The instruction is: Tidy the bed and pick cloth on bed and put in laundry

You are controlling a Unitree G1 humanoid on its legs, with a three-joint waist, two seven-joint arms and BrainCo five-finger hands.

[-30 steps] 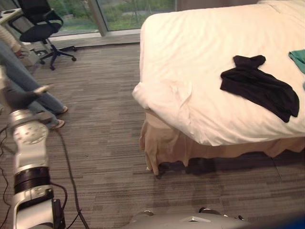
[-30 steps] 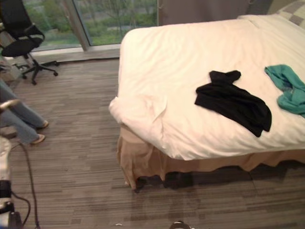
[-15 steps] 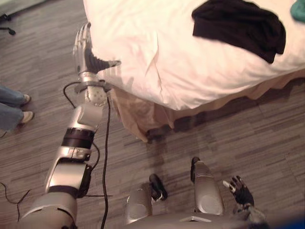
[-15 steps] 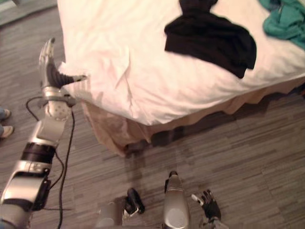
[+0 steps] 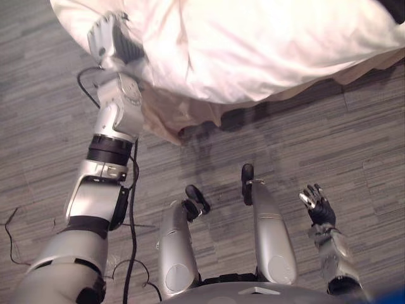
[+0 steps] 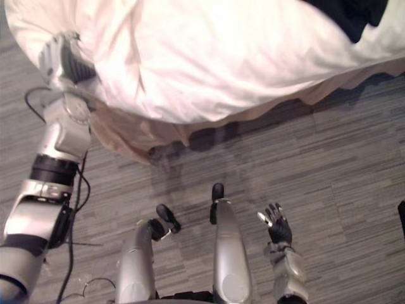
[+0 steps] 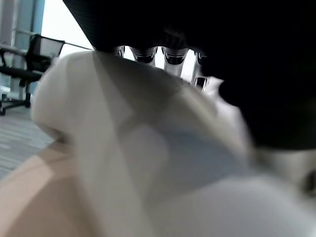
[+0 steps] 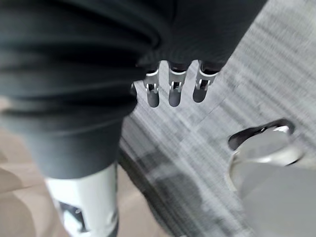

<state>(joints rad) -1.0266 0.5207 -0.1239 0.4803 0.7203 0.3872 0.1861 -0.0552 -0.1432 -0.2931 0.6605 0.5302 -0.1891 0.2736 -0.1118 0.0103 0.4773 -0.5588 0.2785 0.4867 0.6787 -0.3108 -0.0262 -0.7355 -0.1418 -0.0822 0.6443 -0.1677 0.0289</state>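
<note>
**Left eye view:** The left hand (image 5: 109,39) lies against the corner of the white duvet (image 5: 266,44) at 11 o'clock; its grip cannot be told. The tan bed skirt (image 5: 166,120) hangs below that edge. Open carpet (image 5: 373,152) spreads from 3 to 9 o'clock. The right hand (image 5: 317,206) hangs at 5 o'clock, loosely spread and holding nothing.

**Right eye view:** The black garment (image 6: 352,12) lies on the duvet at 1 o'clock, cut by the frame's edge.

**Left wrist view:** A duvet fold lies close, with an office chair (image 7: 30,57) beyond it.

**Right wrist view:** Straight fingers (image 8: 170,95) hang over bare carpet.

Half a second ago the left hand stood upright beside the corner. The camera has since tipped downward.
</note>
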